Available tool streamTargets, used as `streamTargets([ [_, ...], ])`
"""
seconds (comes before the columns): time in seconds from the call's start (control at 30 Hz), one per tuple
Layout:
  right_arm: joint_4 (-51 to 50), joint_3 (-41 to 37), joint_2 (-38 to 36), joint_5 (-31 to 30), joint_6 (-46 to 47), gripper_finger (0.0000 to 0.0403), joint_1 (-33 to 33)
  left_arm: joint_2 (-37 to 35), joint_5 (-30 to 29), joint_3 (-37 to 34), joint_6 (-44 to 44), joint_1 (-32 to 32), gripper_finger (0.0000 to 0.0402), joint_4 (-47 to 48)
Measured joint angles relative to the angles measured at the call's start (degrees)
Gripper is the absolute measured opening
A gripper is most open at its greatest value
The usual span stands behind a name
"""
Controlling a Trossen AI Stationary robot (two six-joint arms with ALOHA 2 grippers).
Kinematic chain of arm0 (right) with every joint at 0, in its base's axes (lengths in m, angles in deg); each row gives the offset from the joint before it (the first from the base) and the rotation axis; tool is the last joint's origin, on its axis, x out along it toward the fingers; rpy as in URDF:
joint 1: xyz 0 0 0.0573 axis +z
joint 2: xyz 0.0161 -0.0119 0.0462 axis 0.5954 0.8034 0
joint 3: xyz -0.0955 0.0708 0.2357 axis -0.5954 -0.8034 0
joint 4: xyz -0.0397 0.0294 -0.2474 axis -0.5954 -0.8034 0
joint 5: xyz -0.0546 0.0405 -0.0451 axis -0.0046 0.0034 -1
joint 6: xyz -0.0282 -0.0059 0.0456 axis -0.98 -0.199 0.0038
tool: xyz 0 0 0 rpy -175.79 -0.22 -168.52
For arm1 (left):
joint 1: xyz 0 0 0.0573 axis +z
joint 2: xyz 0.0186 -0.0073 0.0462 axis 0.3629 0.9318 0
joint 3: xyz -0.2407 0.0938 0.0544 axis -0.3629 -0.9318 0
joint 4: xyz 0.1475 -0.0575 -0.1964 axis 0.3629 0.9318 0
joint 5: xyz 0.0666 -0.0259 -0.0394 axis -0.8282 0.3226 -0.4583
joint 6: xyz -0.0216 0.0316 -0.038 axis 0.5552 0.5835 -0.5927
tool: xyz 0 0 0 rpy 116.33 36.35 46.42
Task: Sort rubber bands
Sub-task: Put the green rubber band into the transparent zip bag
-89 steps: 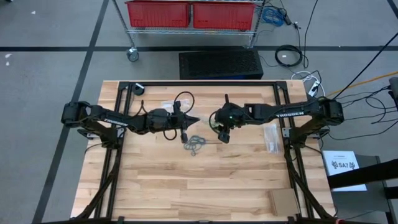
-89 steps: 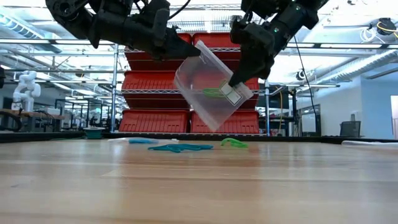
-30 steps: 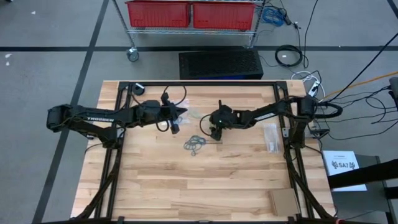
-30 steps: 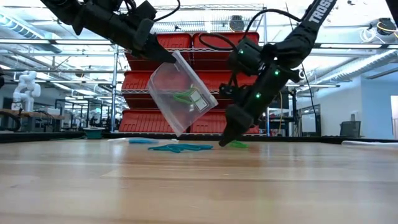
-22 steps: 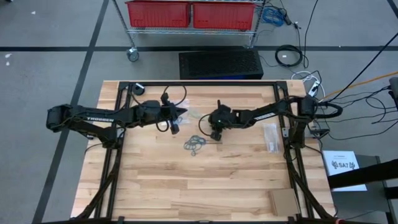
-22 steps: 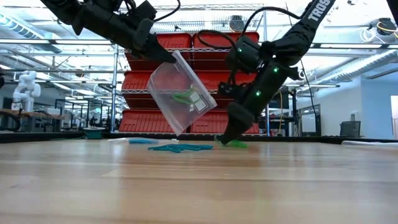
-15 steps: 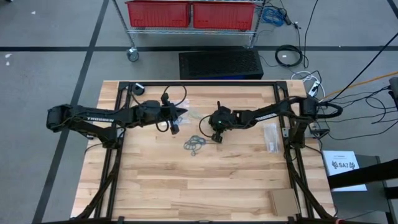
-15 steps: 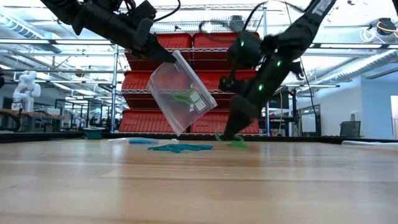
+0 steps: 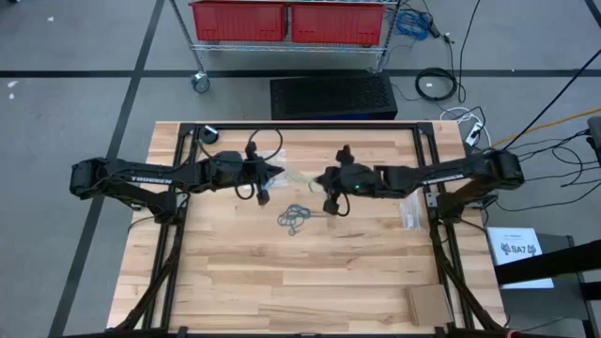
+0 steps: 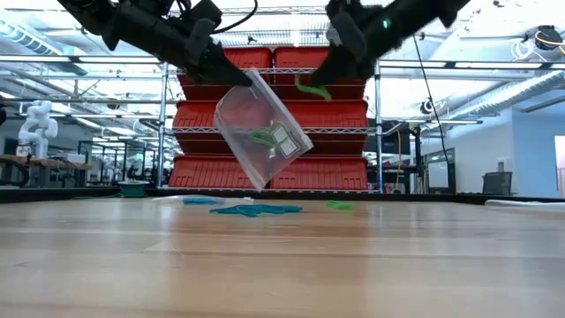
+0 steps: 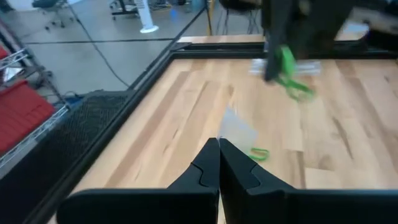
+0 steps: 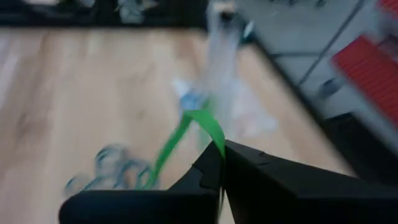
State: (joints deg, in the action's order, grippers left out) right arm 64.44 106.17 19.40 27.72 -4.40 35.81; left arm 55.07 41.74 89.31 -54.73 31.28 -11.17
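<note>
My left gripper (image 10: 231,78) is shut on a clear plastic bag (image 10: 261,134) that hangs tilted above the table with green rubber bands (image 10: 264,137) inside. My right gripper (image 10: 320,78) is raised beside the bag, toward the table's right, shut on one green rubber band (image 10: 311,89). A heap of blue and grey-blue rubber bands (image 9: 295,218) lies on the wood below them, seen in the low view as a flat blue heap (image 10: 254,209). A single green band (image 10: 338,205) lies on the table near it and also shows in the left wrist view (image 11: 259,153). My left gripper pinches the clear bag by its upper edge (image 10: 250,81) between its two fingers, which slant down toward the table's right. The bag is lifted clear and hangs tilted below the fingers. My right gripper pinches the green rubber band at one end of its loop (image 12: 214,135) between the fingertips. The band is lifted clear and hangs slack below the fingers (image 12: 168,152).
More clear bags (image 9: 409,207) lie near the table's right edge, and a piece of cardboard (image 9: 428,303) lies at the near right corner. The near half of the wooden table (image 9: 282,282) is bare. Red bins on a wire rack (image 10: 291,115) stand behind the table.
My right gripper, whose fingertips were down at the table on the green bands, has risen high with one green band, which now hangs clear of the table. One green band stays on the wood. My left gripper and the bag have moved a little toward the table's left.
</note>
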Motion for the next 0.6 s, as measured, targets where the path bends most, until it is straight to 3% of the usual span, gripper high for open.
streamTargets([
  [0.13, -0.3, 4.4, 1.3, -6.3, -4.8, 0.0, 0.5, 0.0, 0.3, 0.0, -1.4, -0.1, 0.0, -2.4],
  [0.33, -0.2, 9.4, 5.3, -8.9, -9.2, 0.0, 0.5, 0.0, 0.3, 0.0, -1.5, -0.2, 0.0, -6.2],
  [0.6, -0.2, 10.0, 6.8, -13.1, -10.0, 0.0, 0.2, 0.0, 0.3, 0.0, -1.7, -0.2, 0.0, -6.6],
])
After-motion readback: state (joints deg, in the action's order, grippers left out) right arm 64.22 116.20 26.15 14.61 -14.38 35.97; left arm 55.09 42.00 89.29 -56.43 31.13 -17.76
